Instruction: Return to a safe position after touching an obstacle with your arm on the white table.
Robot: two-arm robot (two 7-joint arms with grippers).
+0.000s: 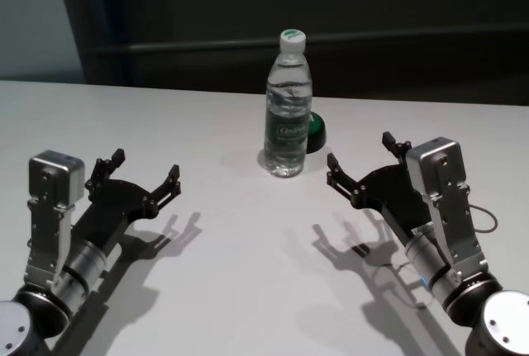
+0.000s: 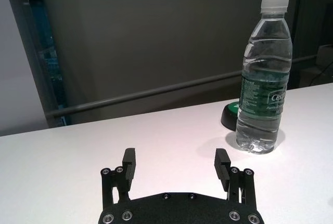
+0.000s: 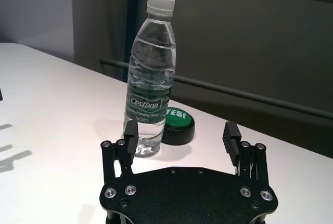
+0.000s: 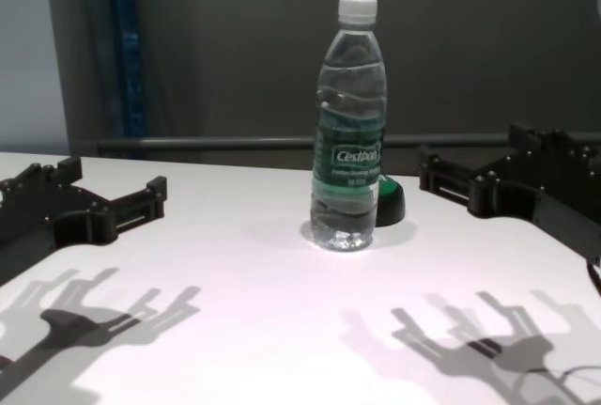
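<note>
The bottle point(image 1: 288, 108) stands upright on the table point(image 1: 231, 290), mid-table toward its far side, with the white cap up. Its long axis runs vertical, and the green label wraps the middle, the lettering facing the robot. A small dark dome point(image 1: 315, 132) with a green top sits just behind it on the robot's right, close to its base and possibly touching.

The left gripper point(image 1: 147, 176) hovers above the table on the near left, its fingers spread wide with nothing between them. The right gripper point(image 1: 361, 159) hovers on the near right in the same state, wide open and empty. Neither touches the bottle. The right one is the nearer of the two, its inner fingertip near the bottle's lower half, while the left one is well apart.

The main risk is tipping. The bottle is tall on a narrow base (and looks nearly full, so it would fall hard and roll), and a sideways nudge from the right gripper's inner finger or forearm would topple it. That would happen if the right arm swings inward or forward instead of drawing straight back toward the body. A fall to the right could also knock the dome. The left arm has more room, but a sweep across the middle carries the same danger.
</note>
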